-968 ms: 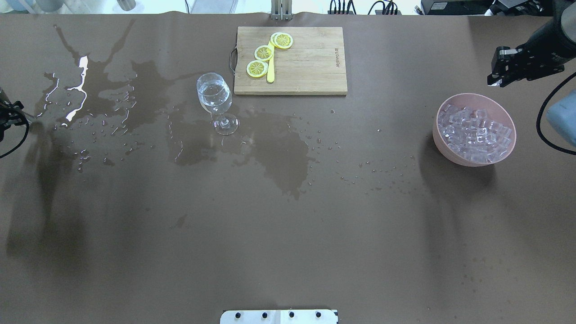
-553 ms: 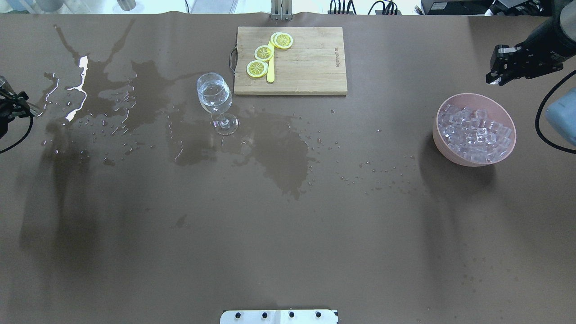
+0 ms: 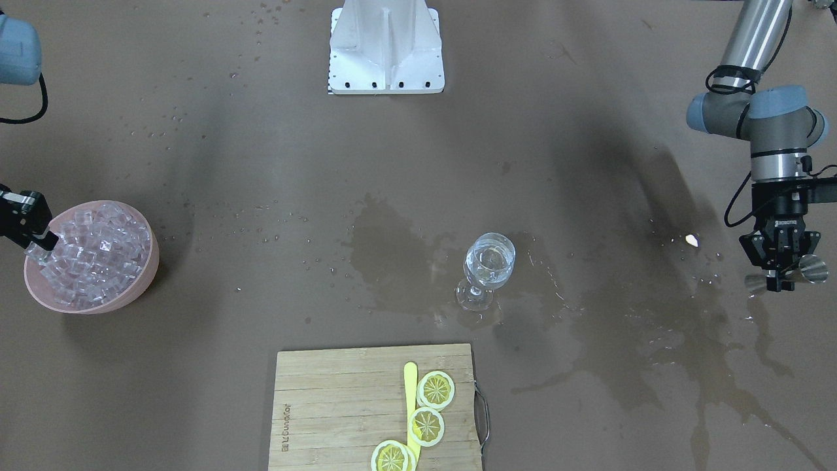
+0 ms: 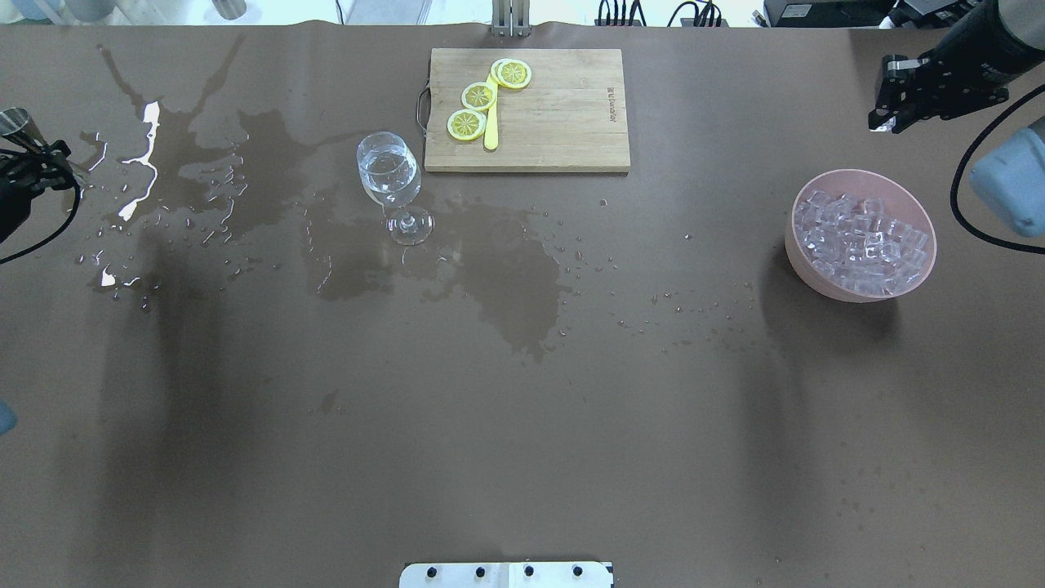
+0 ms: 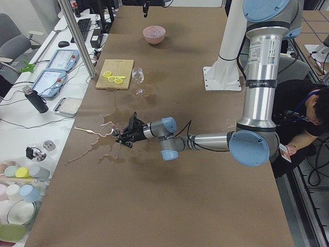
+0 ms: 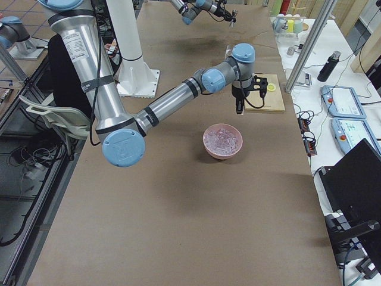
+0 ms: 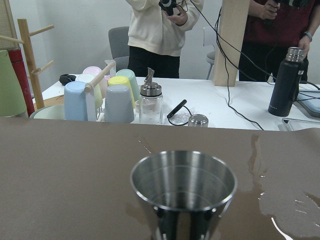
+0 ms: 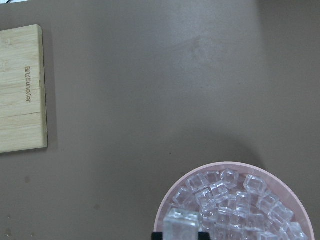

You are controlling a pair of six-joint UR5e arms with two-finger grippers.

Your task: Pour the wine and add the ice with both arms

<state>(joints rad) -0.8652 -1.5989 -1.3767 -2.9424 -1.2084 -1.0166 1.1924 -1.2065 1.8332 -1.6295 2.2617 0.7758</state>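
Above the round pink plastic bowl point(image 4: 816, 286) heaped with small clear glassy ice cubes point(image 4: 861, 237), we are drawing our right tool point(image 4: 883, 118) up and away, and it is now hanging farther from the rim than a second ago. Our right wrist camera is showing one clear ice cube point(image 8: 182, 225) clenched between the tool's fingers, so we are judging the pick done and the carry beginning. At the table's other end our left tool point(image 3: 779, 275) is shifting too, coming more fully into the overhead view while gripping the small shiny steel jigger point(image 7: 183, 185) by its waist, mouth up and looking empty. The wine point(image 4: 390, 178), a clear water-like liquid, is sitting in the tall stemmed glass point(image 4: 411, 229) that is standing upright on the brown table point(image 4: 522, 425), just beside the bamboo cutting board point(image 4: 563, 114) and among dark wet stains point(image 4: 506, 286). We are taking the pour as finished and are treating the cube's trip across to that glass as the step now opening
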